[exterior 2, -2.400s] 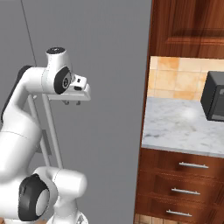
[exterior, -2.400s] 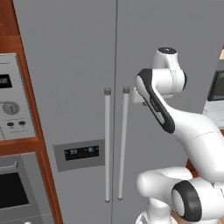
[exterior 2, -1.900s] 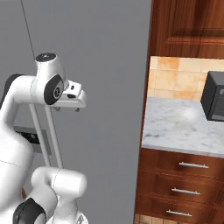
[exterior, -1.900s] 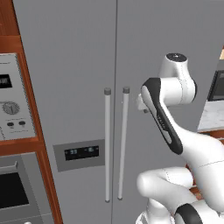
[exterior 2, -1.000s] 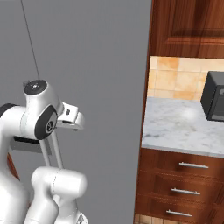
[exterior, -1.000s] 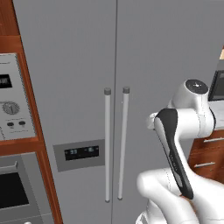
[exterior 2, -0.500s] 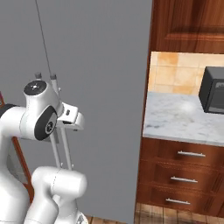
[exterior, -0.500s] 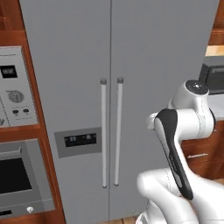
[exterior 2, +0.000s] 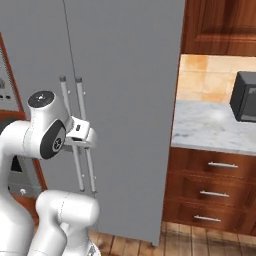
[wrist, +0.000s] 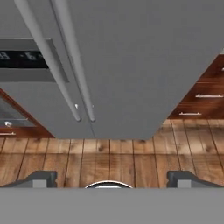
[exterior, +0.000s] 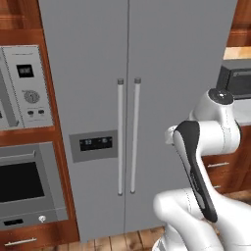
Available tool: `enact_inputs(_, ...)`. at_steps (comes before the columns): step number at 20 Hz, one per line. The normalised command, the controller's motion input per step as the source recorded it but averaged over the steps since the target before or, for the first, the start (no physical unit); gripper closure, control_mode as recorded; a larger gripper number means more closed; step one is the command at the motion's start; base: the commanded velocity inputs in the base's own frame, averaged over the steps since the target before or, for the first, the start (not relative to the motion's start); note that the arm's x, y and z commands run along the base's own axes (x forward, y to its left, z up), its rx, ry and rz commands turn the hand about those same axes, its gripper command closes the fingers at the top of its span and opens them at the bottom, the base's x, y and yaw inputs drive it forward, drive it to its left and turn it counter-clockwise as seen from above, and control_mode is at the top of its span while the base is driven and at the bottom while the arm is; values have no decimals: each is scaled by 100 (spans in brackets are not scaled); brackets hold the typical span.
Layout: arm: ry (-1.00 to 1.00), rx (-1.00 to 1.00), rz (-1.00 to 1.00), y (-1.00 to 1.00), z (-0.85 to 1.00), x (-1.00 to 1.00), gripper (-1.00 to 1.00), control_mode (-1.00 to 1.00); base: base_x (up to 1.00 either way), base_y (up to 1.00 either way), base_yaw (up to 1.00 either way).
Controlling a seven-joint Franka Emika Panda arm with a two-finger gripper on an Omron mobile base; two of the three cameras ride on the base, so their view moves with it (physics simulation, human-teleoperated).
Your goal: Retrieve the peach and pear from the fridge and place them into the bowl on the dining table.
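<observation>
The fridge (exterior: 162,73) is a tall grey double-door unit, and both doors are shut. Two long vertical bar handles (exterior: 135,137) run down its middle, and a dark display panel (exterior: 95,143) sits on the left door. My gripper (wrist: 112,177) is open and holds nothing; its two dark fingertips (wrist: 41,177) stand wide apart. It hangs back from the fridge (wrist: 131,65), looking at the lower ends of the handles (wrist: 74,65). In the right base view the hand (exterior 2: 81,132) is at chest height in front of the handles (exterior 2: 80,150). The peach, pear, bowl and dining table are out of view.
A steel wall oven (exterior: 24,181) with knobs is set in wood left of the fridge. Right of the fridge (exterior 2: 125,75) a marble counter (exterior 2: 215,127) carries a dark microwave (exterior 2: 245,97) over wooden drawers (exterior 2: 215,192). Wood floor (wrist: 131,153) lies below the doors.
The arm has come down lower, still in front of the handles. The whole picture has shifted, so the base has backed away from the fridge. The gripper stays open.
</observation>
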Motion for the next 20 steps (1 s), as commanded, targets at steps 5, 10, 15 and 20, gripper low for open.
enact_inputs(5,0,0,0,0,0,0,-100,100,-42,53,0)
enact_inputs(10,0,0,0,0,0,0,-100,100,-16,44,0)
enact_inputs(15,0,0,0,0,0,0,-100,100,-3,35,0)
enact_inputs(20,0,0,0,0,-6,-8,-100,-100,-14,6,0)
